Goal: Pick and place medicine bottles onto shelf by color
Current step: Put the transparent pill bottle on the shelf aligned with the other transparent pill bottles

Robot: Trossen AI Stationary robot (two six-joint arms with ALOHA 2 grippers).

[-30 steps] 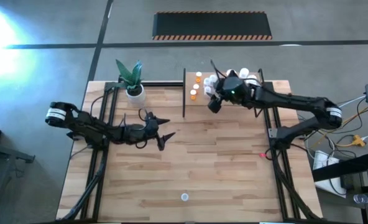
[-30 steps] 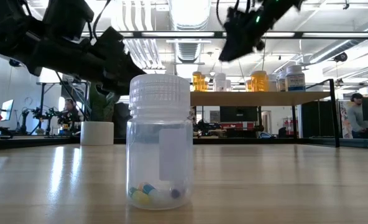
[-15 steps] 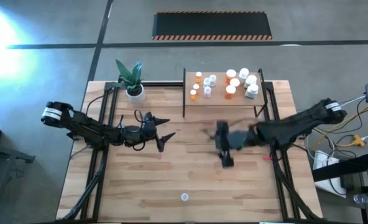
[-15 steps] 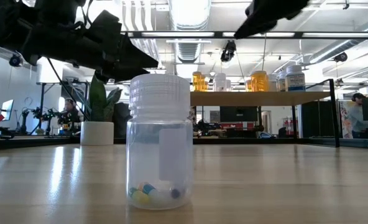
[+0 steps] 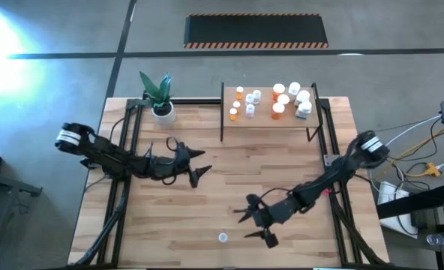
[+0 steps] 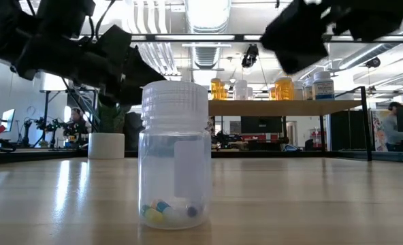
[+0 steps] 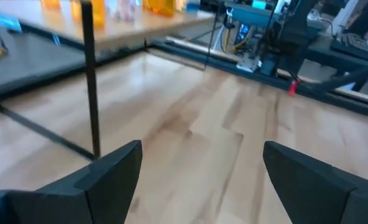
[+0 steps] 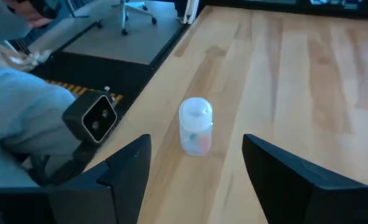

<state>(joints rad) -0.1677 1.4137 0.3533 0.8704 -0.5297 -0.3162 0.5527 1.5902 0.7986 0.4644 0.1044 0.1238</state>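
Observation:
A clear bottle (image 5: 222, 238) with a white cap stands upright on its base close to the table's near edge; a few coloured pills lie in it (image 6: 174, 156). My right gripper (image 5: 256, 226) hovers open just right of it, pointing at it; in the right wrist view the bottle (image 8: 195, 126) stands ahead of the spread fingers. Several orange and white bottles (image 5: 278, 101) stand on the shelf (image 5: 261, 120) at the far right. My left gripper (image 5: 199, 165) hangs open over the table's left middle, and its wrist view faces the shelf's post (image 7: 91, 81).
A white plant pot (image 5: 162, 111) stands at the far left. Black frame rails (image 5: 124, 150) run along both table sides. A small camera (image 8: 91, 118) sits at the near edge beside the bottle, and a person's grey sleeve (image 8: 16, 112) shows beyond it.
My right gripper has swung away from the shelf at the far right, across the table toward the near edge and downward, tipping from steeply down to nearly level; it now points at the clear bottle. The bottle has stayed in place.

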